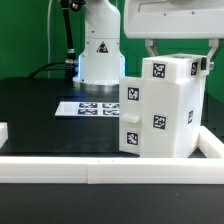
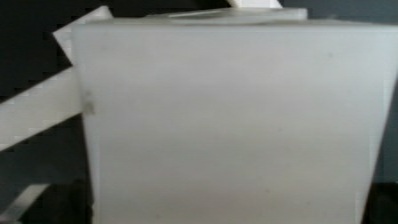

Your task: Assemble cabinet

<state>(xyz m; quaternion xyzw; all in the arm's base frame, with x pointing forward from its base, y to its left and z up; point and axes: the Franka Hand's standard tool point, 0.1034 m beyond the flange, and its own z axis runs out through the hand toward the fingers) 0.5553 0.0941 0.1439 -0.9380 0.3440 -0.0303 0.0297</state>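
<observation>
Cabinet point(image 1: 160, 108) first, in the exterior view: a tall white box with square black-and-white tags on its faces, it stands upright on the black table point(image 1: 40, 110) toward the exterior view's right, close behind the long white rail point(image 1: 110, 168) that edges the near side. My gripper point(image 1: 177, 52) hangs straight over the cabinet's top, its two fingers point(image 1: 150, 50) reaching down at either side of the top edge; they look spread wider than the box, but I cannot make out whether the pads touch its sides. To the exterior view's left of the cabinet, farther back, the marker board point(image 1: 88, 108) lies flat on the table in front of my white base point(image 1: 100, 55). A small white block point(image 1: 3, 131) shows at the far left edge.

Wrist view: the cabinet's blurred white top point(image 2: 231, 120) fills nearly everything. Dark table point(image 2: 27, 60) shows at both sides. My fingertips cannot be made out here, so this view does not settle the jaws.
</observation>
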